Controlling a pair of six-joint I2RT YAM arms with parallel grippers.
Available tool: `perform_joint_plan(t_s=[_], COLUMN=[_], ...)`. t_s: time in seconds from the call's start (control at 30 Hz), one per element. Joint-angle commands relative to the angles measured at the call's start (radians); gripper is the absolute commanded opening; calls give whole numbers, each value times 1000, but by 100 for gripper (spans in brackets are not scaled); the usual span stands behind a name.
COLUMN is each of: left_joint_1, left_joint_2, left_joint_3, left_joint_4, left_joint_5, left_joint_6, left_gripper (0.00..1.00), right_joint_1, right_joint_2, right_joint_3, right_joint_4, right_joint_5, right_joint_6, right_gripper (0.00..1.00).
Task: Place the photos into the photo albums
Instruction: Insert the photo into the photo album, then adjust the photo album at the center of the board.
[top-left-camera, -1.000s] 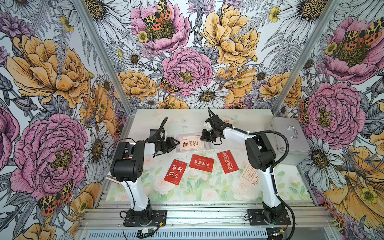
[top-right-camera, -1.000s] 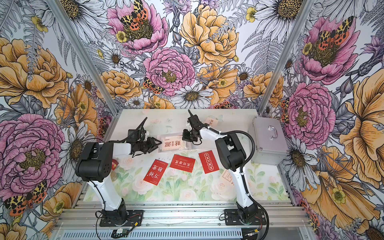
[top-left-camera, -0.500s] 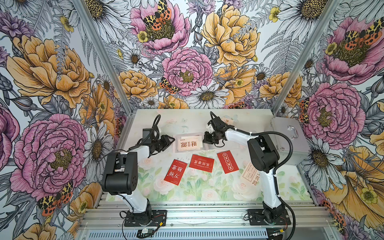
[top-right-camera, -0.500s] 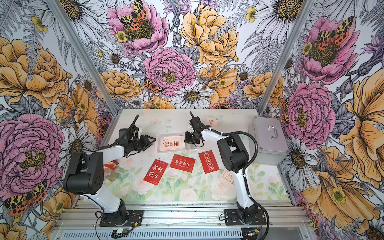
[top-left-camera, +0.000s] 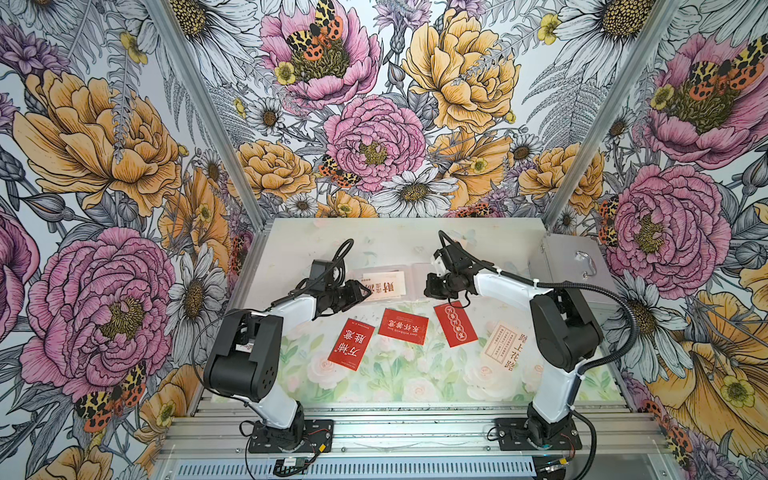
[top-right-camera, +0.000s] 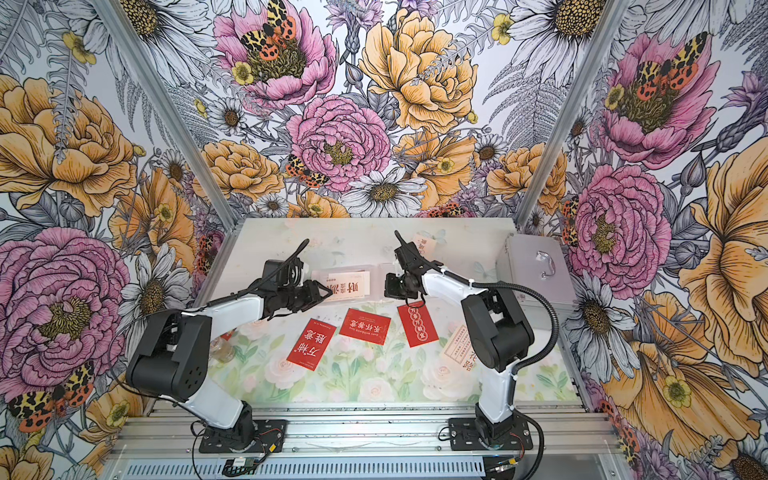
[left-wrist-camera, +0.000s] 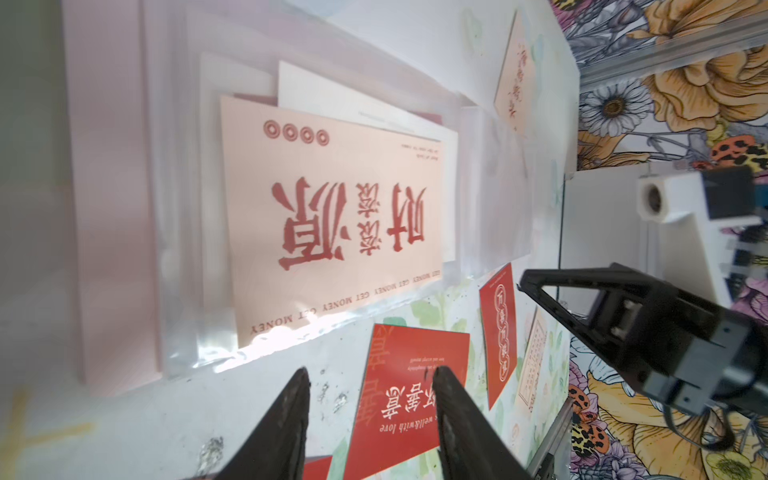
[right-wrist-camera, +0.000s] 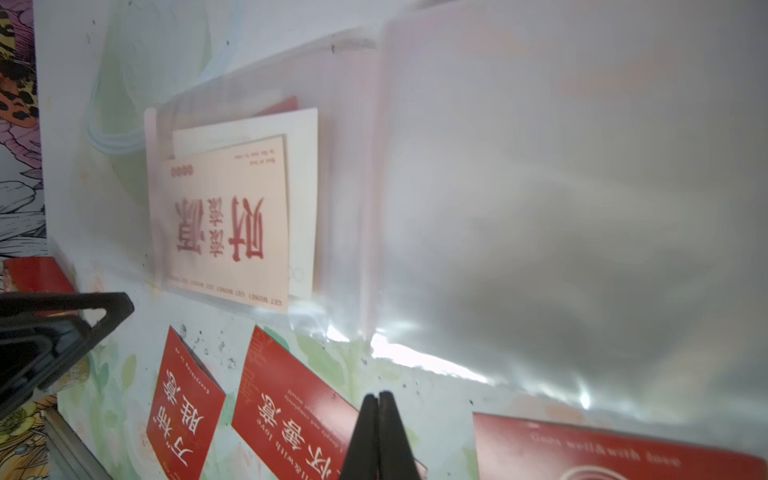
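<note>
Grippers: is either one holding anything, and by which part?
Nothing that shows. The left gripper is open and empty; the right gripper is shut, with nothing between its fingertips.

A silver box-shaped metal case with a curved handle on top (lid shut) stands at the right edge of the pale rose-printed table mat. Wallpaper panels of large pink and orange blooms rise behind slanting aluminium frame posts.
</note>
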Motion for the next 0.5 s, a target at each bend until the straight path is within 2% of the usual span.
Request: perform_joint_plan(t_s=[0.0, 0.47], left_joint_1=[-12, 9], left_joint_2=[24, 134], left_joint_3=[13, 52], left_joint_4=[10, 40], left_joint_5=[-37, -30], left_joint_6=[17, 20], left_gripper=[50, 50], right_joint_1=[-2, -82], right_joint_2=[-87, -280], right_joint_3=[-80, -328], right_joint_4=[0, 13], right_joint_5=[38, 157], right_joint_6=[-21, 2], right_gripper=[6, 7])
